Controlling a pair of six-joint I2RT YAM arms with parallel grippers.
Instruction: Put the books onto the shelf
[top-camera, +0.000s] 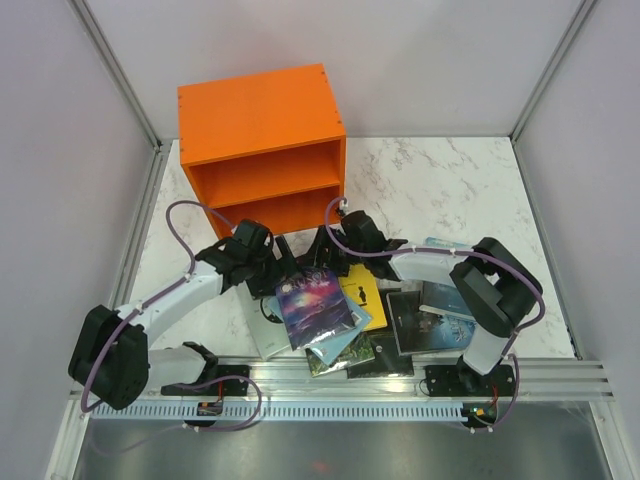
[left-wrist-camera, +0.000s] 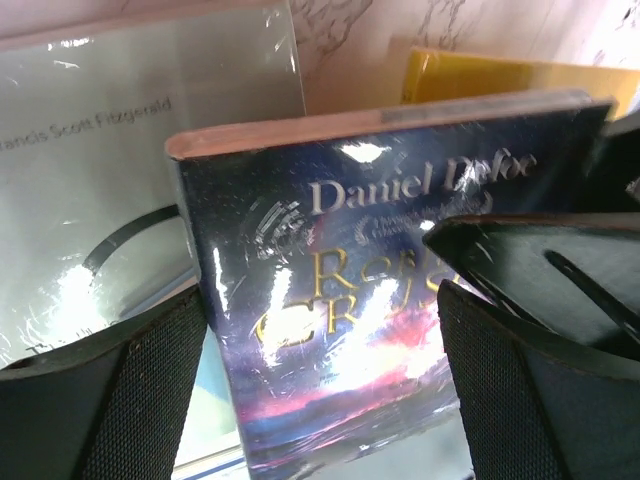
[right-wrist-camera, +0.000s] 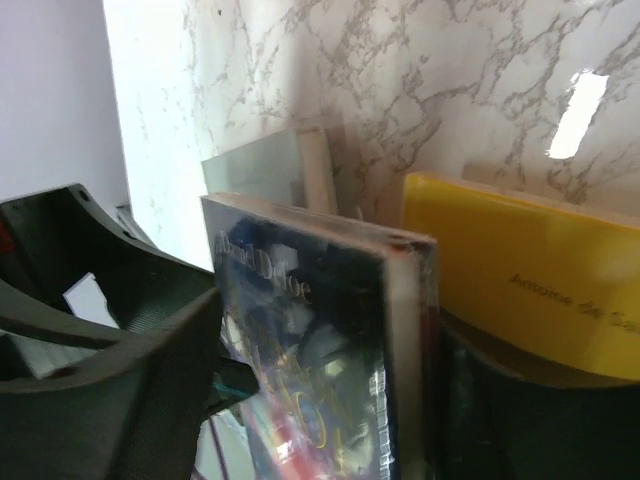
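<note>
Marble table (top-camera: 450, 190), orange shelf (top-camera: 262, 120) at its far edge. Left pincer (left-wrist-camera: 320, 300) is hovering spread around a tilted purple book (top-camera: 312, 305) above the pile (top-camera: 400, 330); right pincer (right-wrist-camera: 330, 330) is straddling its open page edge, grip unclear. Squeezing squarely before lifting seems wise.

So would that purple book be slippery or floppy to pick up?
The purple book shines with glare like glossy wrap, so probably slippery. It looks fairly thick, so likely not very bendy. Stood on edge, it may tip easily.
</note>
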